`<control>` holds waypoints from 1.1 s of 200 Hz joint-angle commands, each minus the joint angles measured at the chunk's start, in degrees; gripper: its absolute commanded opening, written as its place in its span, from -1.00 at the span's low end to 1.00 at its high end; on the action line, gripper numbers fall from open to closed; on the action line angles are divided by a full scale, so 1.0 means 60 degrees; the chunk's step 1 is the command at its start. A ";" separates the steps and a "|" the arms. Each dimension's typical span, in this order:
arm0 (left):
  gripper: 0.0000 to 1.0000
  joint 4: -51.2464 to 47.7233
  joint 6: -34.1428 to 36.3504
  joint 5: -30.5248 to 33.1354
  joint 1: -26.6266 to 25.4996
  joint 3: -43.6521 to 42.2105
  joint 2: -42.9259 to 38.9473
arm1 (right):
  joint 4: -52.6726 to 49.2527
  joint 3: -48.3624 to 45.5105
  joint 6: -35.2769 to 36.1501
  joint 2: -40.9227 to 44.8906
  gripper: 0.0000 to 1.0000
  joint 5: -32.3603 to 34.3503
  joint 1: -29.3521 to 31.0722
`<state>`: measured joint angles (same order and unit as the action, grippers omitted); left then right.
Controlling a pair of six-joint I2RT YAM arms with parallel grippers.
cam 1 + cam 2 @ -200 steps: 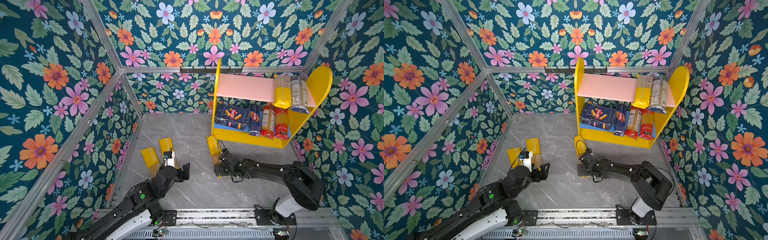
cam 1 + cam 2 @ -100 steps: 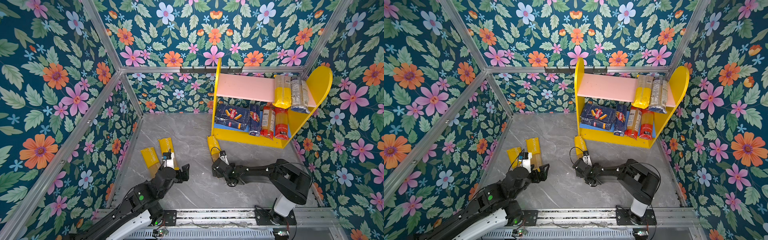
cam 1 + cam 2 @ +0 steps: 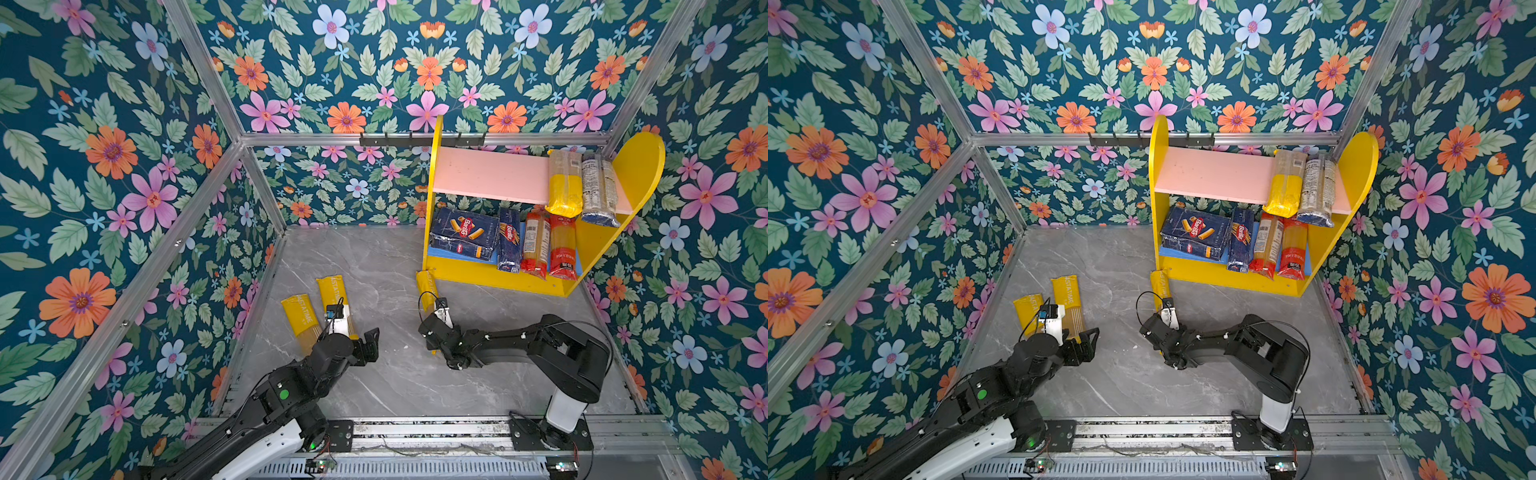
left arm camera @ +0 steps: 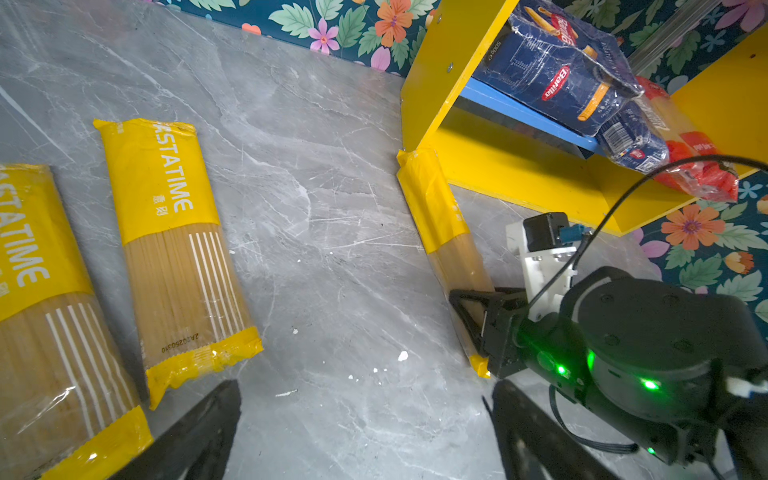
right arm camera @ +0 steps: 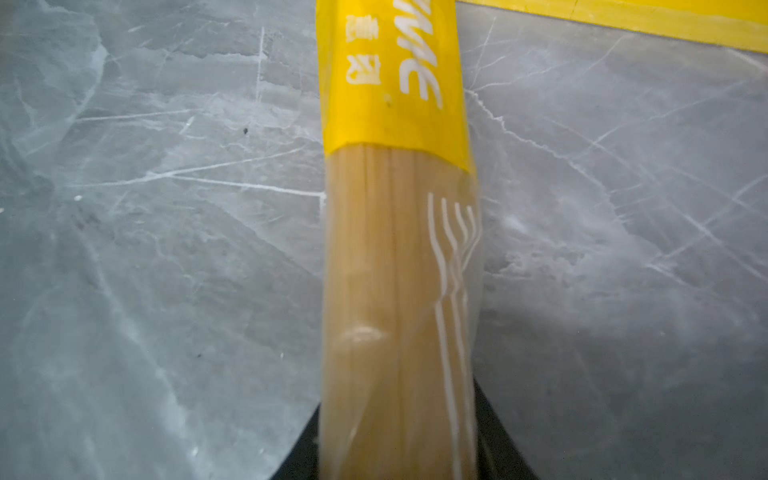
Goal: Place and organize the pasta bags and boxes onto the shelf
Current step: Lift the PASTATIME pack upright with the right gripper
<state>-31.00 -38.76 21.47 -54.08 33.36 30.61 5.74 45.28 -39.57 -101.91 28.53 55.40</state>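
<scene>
Bare marble floor stretches before the shelf and between the arms. The pink upper board is free at its left; two bags crowd its right end. Boxes and red-ended bags fill the lower tier. One yellow-ended bag lies at the shelf's left foot, two others beside the left arm.

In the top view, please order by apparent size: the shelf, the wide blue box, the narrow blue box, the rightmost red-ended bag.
1. shelf
2. wide blue box
3. narrow blue box and rightmost red-ended bag: these look about alike, so I do not rank them.
</scene>
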 commanded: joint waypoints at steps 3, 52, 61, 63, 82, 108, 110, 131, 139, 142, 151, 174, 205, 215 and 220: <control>0.92 -0.0004 -0.0029 0.0018 0.0005 0.0049 0.0019 | -0.2147 -0.0236 -0.0358 0.0155 -0.59 -0.1950 0.0166; 0.91 -0.0188 -0.0028 0.0070 0.0005 0.0165 -0.0228 | -0.2715 -0.0010 -0.0363 0.1573 -1.00 -0.2287 0.0365; 0.91 -0.0251 -0.0036 0.0086 0.0005 0.0207 -0.0297 | -0.2789 0.0009 -0.0363 0.1824 -1.00 -0.2334 0.0374; 0.91 -0.0274 -0.0031 0.0095 0.0005 0.0210 -0.0304 | -0.2810 0.0019 -0.0352 0.1875 -1.00 -0.2363 0.0369; 0.92 -0.0409 -0.0007 0.0146 0.0005 0.0295 -0.0442 | -0.2944 0.0068 -0.0298 0.2355 -1.00 -0.2465 0.0366; 0.91 -0.0474 0.0020 0.0157 0.0005 0.0371 -0.0573 | -0.3014 0.0089 -0.0303 0.3055 -1.00 -0.2711 0.0373; 0.91 -0.0491 0.0016 0.0164 0.0005 0.0383 -0.0575 | -0.3023 0.0087 -0.0304 0.3113 -1.00 -0.2736 0.0368; 0.91 -0.0531 0.0070 0.0200 0.0004 0.0466 -0.0594 | -0.3055 0.0072 -0.0328 0.3728 -1.00 -0.2942 0.0371; 0.91 -0.0538 0.0085 0.0215 0.0005 0.0514 -0.0585 | -0.3087 0.0056 -0.0335 0.3949 -1.00 -0.3015 0.0372; 0.91 -0.0545 0.0095 0.0215 0.0005 0.0529 -0.0567 | -0.3107 0.0056 -0.0346 0.4006 -1.00 -0.3033 0.0371; 0.91 -0.0546 0.0117 0.0228 0.0004 0.0560 -0.0550 | -0.3124 0.0056 -0.0333 0.4270 -1.00 -0.3137 0.0365; 0.91 -0.0560 0.0216 0.0258 0.0005 0.0710 -0.0410 | -0.3101 0.0042 -0.0416 0.4972 -1.00 -0.3352 0.0348; 0.92 -0.0561 0.0348 0.0315 -0.0002 0.1020 -0.0128 | -0.3266 0.0147 -0.0470 0.5937 -1.00 -0.3570 0.0268; 0.92 -0.0546 0.0406 0.0321 0.0005 0.1148 0.0014 | -0.3441 0.0262 -0.0452 0.6293 -1.00 -0.3599 0.0238; 0.92 -0.0532 0.0432 0.0329 0.0005 0.1210 0.0084 | -0.3505 0.0303 -0.0436 0.6460 -1.00 -0.3643 0.0204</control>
<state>-34.30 -37.41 22.55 -54.08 39.13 29.69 -17.45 45.47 -42.24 -66.94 6.39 56.99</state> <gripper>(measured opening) 0.959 0.250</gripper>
